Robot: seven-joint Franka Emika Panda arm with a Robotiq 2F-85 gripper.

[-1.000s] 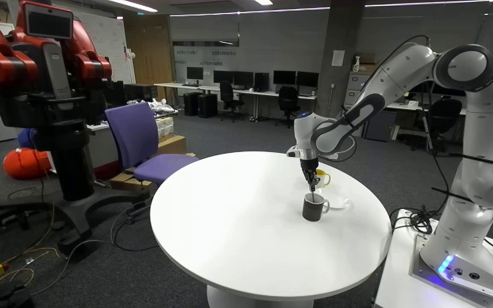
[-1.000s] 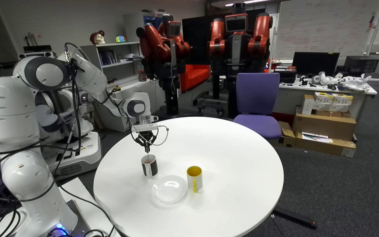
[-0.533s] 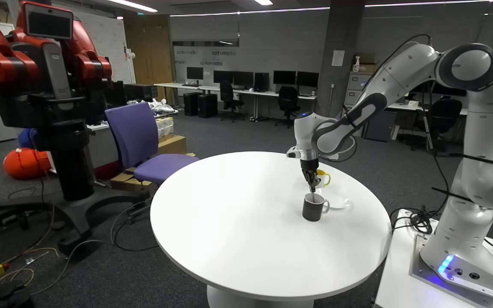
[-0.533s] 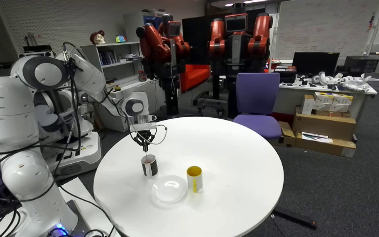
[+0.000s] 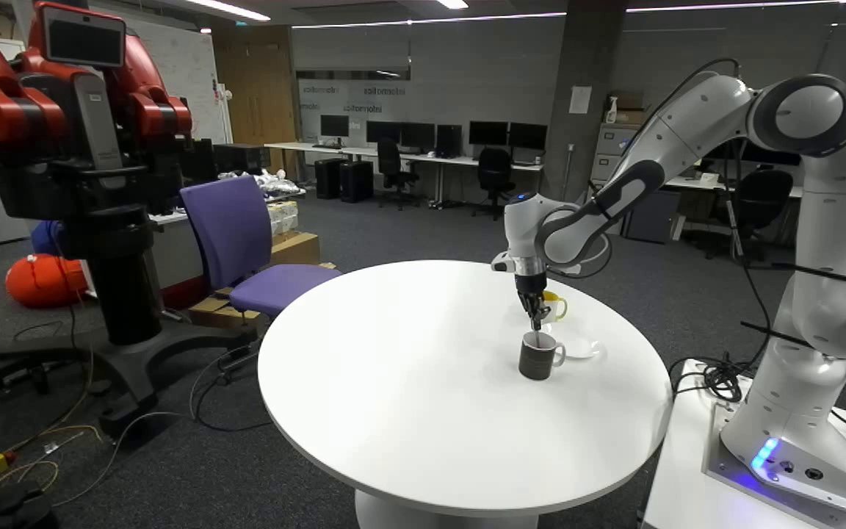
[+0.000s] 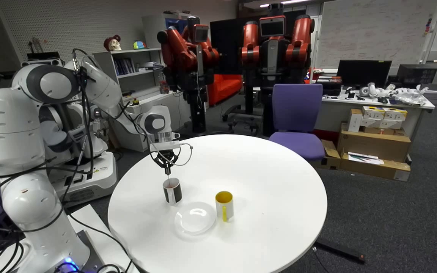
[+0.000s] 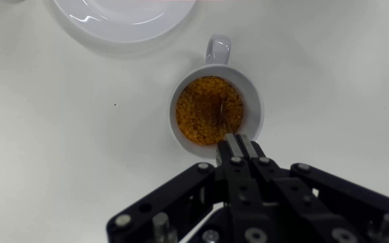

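My gripper (image 7: 237,137) comes in from the bottom of the wrist view, its fingers closed nearly together on a thin metal utensil (image 7: 226,123), apparently a spoon. Its lower end is in orange grains (image 7: 194,114) inside a mug with a white inside (image 7: 252,111). In both exterior views the mug is dark outside with a white handle (image 5: 536,363) (image 6: 178,192) and stands upright on the table. The gripper (image 5: 537,325) (image 6: 168,173) is just above its rim, with the thin stem (image 6: 169,180) running down into it. The utensil's tip is hidden in the grains.
A white plate (image 6: 182,225) (image 7: 123,35) lies beside the mug on the round white table (image 6: 271,235). A white mug with yellow inside and handle (image 6: 219,208) (image 5: 554,308) stands beyond the plate. A purple chair (image 6: 297,146) is close to the table's edge.
The gripper and utensil shifted slightly to the left in an exterior view between one second and half a second ago. Since then they have hardly moved. The mugs and plate stay in place.
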